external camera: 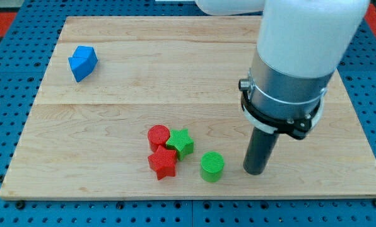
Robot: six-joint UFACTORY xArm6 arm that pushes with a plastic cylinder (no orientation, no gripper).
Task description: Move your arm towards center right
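My tip [255, 170] touches the wooden board [112, 82] at the lower right, just to the right of the green cylinder [211, 166], with a small gap between them. Left of that cylinder lies a tight cluster: a green star [181, 142], a red cylinder [158, 136] and a red star [163, 164]. A blue block of irregular shape [82, 62] sits alone near the board's upper left corner. The arm's white and grey body [295, 69] hangs over the board's right part and hides what is under it.
The board lies on a blue perforated table [11, 94]. The board's bottom edge runs close below my tip and its right edge is to the view's right of the arm.
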